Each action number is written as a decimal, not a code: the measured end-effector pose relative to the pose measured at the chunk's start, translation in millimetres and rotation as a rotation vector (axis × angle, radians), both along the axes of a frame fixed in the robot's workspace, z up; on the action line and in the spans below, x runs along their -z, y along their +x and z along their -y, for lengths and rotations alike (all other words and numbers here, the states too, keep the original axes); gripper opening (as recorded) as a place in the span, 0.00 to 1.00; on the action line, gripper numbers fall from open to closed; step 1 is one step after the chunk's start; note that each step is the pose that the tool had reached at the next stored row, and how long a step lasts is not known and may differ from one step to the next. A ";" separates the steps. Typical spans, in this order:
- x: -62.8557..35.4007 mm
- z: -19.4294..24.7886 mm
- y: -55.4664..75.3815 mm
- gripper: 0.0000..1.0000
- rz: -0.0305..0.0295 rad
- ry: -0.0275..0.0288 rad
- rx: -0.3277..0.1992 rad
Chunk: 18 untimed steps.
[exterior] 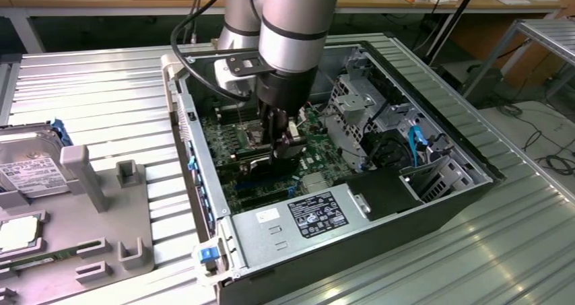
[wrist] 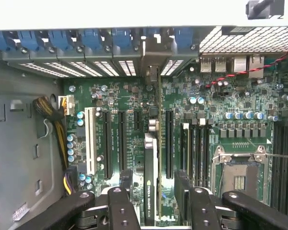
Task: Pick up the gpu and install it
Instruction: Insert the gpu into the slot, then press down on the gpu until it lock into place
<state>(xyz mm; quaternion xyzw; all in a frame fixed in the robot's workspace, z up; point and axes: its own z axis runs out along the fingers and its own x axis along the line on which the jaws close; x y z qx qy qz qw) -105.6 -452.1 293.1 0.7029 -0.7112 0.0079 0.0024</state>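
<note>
The gpu [wrist: 151,163] stands on edge, plugged into the motherboard [wrist: 230,110], with its bracket end against the rear wall of the case [exterior: 422,217], so I judge it seated. My gripper [wrist: 154,179] straddles it with fingers [wrist: 126,191] spread, a gap on each side, gripping nothing; the board alone carries the card. The case lies open on the bench [exterior: 99,83], which gives the arm a straight way down.

Arm [exterior: 292,22] hangs nearly vertical, wrist pointed pretty much straight down. Gripper [wrist: 154,175] is spread wide, its two black fingers [wrist: 183,191] standing well apart.
</note>
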 end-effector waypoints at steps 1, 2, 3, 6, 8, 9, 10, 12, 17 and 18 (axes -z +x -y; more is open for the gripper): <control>-0.1 0.0 0.0 0.48 0.0001 0.0001 0.000; -0.3 0.0 0.0 0.48 0.0000 0.0000 0.000; -0.5 0.0 0.0 0.48 0.0000 0.0000 0.000; -0.8 0.0 0.0 0.48 0.0001 0.0001 0.000; -1.0 0.0 0.0 0.48 0.0000 0.0001 0.000; -1.3 0.0 0.0 0.48 0.0001 0.0001 0.000; -1.5 0.0 0.0 0.48 0.0001 0.0000 0.000; -2.0 0.0 0.0 0.48 0.0000 0.0000 0.000; -2.6 0.0 0.0 0.48 0.0001 0.0001 0.000; -2.7 0.0 0.0 0.48 0.0001 0.0000 0.000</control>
